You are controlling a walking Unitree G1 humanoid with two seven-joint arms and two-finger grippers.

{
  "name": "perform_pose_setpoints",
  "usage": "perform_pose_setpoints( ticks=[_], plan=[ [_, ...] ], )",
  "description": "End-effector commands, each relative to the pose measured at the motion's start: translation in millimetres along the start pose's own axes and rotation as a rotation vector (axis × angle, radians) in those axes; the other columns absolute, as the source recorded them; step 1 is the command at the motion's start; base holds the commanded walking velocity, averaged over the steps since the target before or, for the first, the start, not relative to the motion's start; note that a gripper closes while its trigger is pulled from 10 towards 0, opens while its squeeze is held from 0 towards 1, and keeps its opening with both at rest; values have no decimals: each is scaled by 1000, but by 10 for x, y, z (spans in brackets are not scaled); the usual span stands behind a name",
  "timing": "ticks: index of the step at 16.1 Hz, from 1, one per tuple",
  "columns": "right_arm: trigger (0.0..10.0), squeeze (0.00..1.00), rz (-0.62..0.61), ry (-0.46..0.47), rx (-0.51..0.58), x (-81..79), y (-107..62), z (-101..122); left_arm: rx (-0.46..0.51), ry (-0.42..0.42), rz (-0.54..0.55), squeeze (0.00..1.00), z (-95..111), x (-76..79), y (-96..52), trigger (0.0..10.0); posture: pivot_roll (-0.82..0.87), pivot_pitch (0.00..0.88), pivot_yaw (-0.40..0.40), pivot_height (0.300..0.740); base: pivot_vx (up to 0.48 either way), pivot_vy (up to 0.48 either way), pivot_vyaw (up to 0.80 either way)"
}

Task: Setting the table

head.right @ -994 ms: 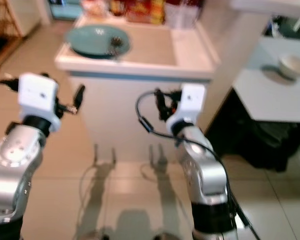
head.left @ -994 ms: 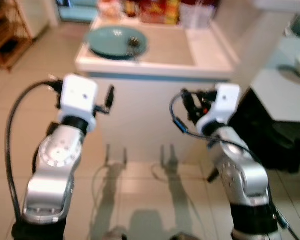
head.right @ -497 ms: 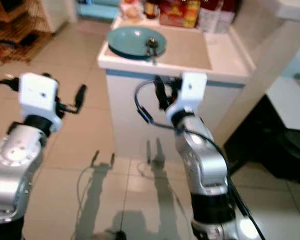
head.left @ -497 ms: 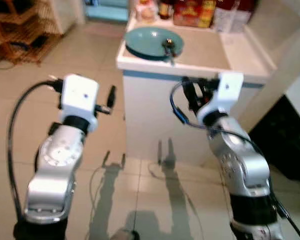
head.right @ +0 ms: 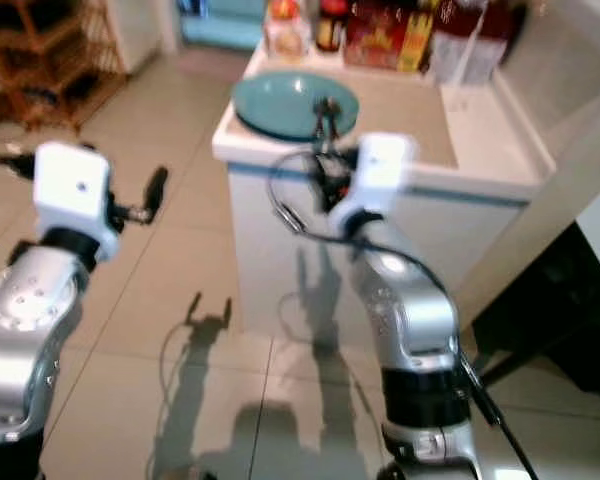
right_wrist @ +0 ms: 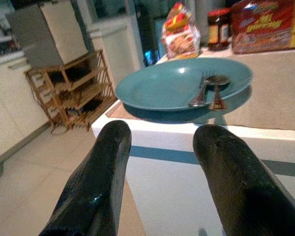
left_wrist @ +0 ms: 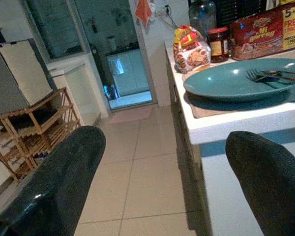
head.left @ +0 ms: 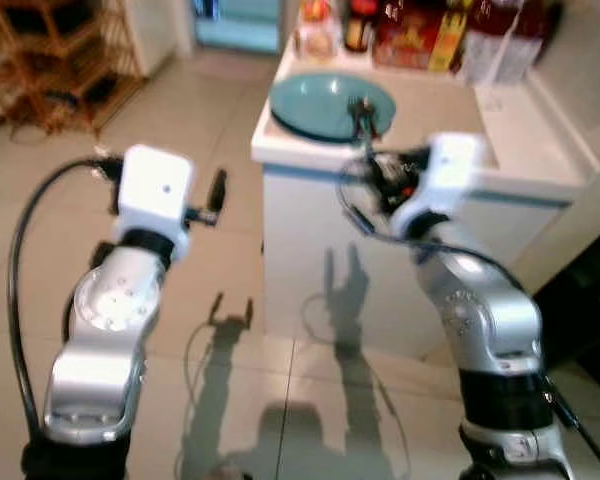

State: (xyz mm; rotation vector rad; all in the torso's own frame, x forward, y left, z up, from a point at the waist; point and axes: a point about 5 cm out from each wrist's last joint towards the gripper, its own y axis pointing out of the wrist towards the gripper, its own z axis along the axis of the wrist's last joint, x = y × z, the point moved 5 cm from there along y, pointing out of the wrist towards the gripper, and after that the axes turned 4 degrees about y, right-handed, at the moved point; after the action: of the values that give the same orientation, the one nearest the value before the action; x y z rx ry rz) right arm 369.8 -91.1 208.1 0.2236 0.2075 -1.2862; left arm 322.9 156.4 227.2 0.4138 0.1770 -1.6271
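Counter (head.left: 525, 140): one white counter is seen ahead of the robot; its near edge could be struck by the right arm if the approach is carried further and lower, since that wrist is already held just before the edge.
Rack (left_wrist: 37, 130): one wooden rack is seen well apart from the counter, across the tiled floor; no hazard is judged from it.
Plate (right_wrist: 179, 83): one teal plate is counted, laid on a mat at the counter's corner nearest the robot; it could be pushed off that corner if it is nudged sideways, because it sits close to the edge.
Packets and jars (left_wrist: 263, 29): one large red packet, one smaller bag, one red-lidded jar and one bottle can be made out behind the plate; more may be hidden by blur. They could be toppled by an overreach.
Left gripper (left_wrist: 162, 182): one, held low beside the counter over the floor, its fingers spread apart with nothing between them.
Right gripper (right_wrist: 160, 169): one, aimed at the plate from above counter level, fingers parted and empty.
Cutlery: one fork (right_wrist: 199, 93) and one spoon (right_wrist: 217, 91) are counted, lying side by side in the plate; they could be slid out or dropped if the plate is tilted when lifted.
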Motion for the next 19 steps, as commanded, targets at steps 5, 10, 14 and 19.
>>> perform_pose_setpoints(
  ticks=[5,10,14,19],
  plan=[
    [10000,0,-56,-12,-21,199,-19,26,35,-7,-33,0,86,91,5,10000,42,22,-58,740,374,0,0],
    [10000,1000,-25,47,-17,191,-19,88,37,-6,-33,0,92,91,13,10000,43,26,-57,740,369,0,0],
    [10000,1000,-17,51,-16,175,-13,106,37,-2,-32,0,92,79,14,10000,44,28,-57,740,365,0,0],
    [10000,1000,6,47,-14,150,8,154,37,1,-32,0,93,73,22,10000,44,30,-54,740,361,0,0]
  ],
)
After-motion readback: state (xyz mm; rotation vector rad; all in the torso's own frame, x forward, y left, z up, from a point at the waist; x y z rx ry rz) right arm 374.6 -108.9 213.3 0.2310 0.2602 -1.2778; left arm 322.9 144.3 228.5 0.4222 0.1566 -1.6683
